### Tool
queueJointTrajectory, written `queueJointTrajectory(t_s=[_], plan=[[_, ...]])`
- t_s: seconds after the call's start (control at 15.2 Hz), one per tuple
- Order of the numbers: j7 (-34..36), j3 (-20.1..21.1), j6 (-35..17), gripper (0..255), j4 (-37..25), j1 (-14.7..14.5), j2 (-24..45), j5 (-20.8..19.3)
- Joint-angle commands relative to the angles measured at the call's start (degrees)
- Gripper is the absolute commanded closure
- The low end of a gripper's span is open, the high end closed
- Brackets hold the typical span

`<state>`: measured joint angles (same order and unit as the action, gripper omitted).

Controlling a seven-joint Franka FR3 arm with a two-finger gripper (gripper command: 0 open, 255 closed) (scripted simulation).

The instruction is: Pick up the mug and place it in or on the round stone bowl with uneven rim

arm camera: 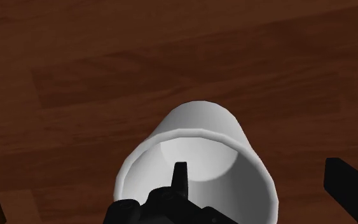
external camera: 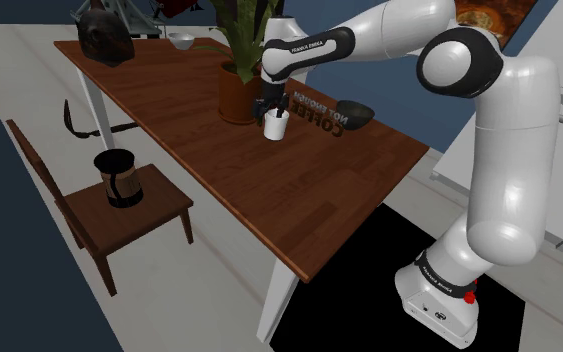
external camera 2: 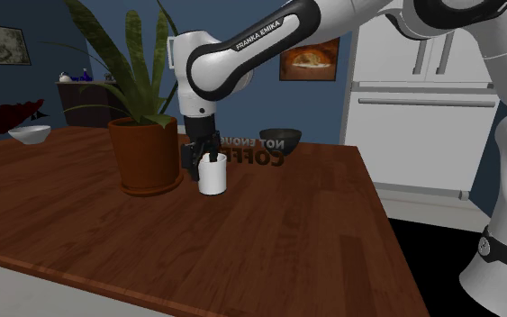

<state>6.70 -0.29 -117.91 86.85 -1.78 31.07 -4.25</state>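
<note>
A plain white mug (external camera: 275, 125) (external camera 2: 212, 176) (arm camera: 196, 127) stands upright on the brown wooden table (external camera: 299, 200), just beside a potted plant. My black gripper (external camera: 272, 108) (external camera 2: 206, 153) (arm camera: 260, 168) reaches down onto it from above, open. One finger (arm camera: 180, 175) dips inside the mug's mouth and the other finger (arm camera: 349, 188) is outside its wall, not touching it. The dark round bowl (external camera: 354, 112) (external camera 2: 280, 138) sits farther back on the table, beyond a dark lettered sign.
The plant in a terracotta pot (external camera: 237, 90) (external camera 2: 145, 153) stands close to the mug. Dark "NOT ENOUGH COFFEE" letters (external camera: 319, 110) (external camera 2: 260, 151) lie between mug and bowl. A white bowl (external camera: 181, 40) (external camera 2: 28, 135) sits far off. A chair (external camera: 159, 215) carries a dark canister (external camera: 119, 180).
</note>
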Motion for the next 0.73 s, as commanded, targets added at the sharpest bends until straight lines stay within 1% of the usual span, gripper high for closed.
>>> queueJointTrajectory(t_s=[0.0,0.2,0.26,0.66], plan=[[0.0,0.0,0.0,0,0.0,0.0,0.1,0.0],[0.0,0.0,0.0,0,0.0,0.0,0.0,0.0],[0.0,0.0,0.0,255,0.0,0.0,0.0,0.0],[0.0,0.0,0.0,255,0.0,0.0,0.0,0.0]])
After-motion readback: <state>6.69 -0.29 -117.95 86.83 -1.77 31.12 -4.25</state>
